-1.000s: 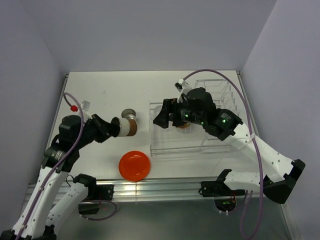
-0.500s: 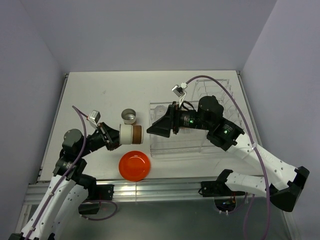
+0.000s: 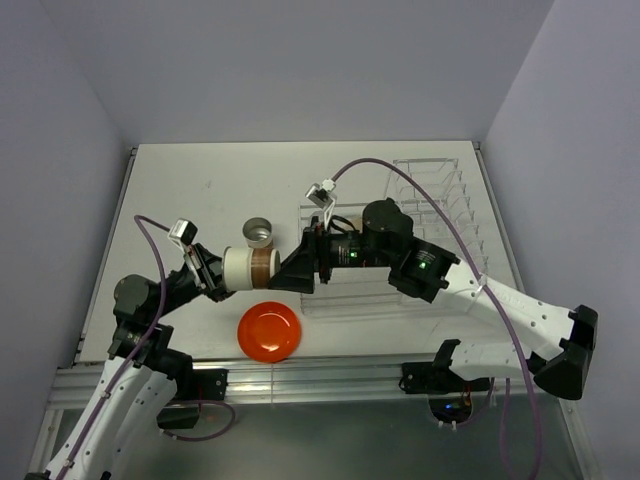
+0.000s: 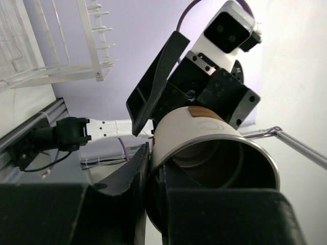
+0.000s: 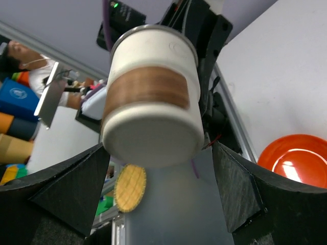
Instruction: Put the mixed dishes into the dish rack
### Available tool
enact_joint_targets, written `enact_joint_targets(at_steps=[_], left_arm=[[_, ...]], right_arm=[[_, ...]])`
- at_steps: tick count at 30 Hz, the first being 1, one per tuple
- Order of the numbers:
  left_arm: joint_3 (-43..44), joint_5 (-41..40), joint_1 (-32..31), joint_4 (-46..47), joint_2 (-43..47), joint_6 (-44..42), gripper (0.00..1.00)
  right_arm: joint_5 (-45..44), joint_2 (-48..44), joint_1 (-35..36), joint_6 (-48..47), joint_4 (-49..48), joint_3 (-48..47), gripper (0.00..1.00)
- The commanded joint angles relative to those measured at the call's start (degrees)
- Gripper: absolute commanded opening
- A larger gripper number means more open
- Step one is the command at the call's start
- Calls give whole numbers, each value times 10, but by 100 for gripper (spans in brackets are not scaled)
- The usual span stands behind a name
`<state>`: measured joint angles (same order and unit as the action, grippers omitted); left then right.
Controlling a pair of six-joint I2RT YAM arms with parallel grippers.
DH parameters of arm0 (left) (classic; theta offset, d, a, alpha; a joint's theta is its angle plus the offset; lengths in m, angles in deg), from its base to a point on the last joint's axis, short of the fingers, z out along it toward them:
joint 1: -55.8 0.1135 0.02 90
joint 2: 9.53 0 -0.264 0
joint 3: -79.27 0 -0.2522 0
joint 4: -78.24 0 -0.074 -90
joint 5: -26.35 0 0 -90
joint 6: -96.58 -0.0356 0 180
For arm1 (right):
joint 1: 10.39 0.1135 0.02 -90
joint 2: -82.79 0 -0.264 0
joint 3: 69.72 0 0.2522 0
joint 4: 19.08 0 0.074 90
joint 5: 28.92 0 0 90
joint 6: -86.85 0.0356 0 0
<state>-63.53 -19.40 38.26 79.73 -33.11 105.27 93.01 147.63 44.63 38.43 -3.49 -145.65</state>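
Top external view suggests you're mid-handover: your left gripper [image 3: 222, 272] clamps the cup [image 3: 255, 267] aloft, left of the rack [image 3: 450, 180], while your right gripper [image 3: 290, 270] gapes at its base, so probably advance, close right, then release left.

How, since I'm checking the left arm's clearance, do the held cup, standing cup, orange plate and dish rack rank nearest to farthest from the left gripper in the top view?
1. Held cup: in the left gripper's fingers.
2. Standing cup, farther back, and orange plate, toward the bases: too close to call.
3. Dish rack: farthest, at the right.
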Motion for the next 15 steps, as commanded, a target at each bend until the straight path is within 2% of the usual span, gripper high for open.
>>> enact_joint_targets(at_steps=[1,10,15], left_arm=[[13,2,-1,31,10,11,0],[9,0,-1,27,12,13,0],[13,1,-1,22,16,13,0]], right_arm=[[-38,19,22,-21,-10,-44,88],[-66,42,53,-24,-15,-76,88],[-71,56,54,-22,-34,-85,83]])
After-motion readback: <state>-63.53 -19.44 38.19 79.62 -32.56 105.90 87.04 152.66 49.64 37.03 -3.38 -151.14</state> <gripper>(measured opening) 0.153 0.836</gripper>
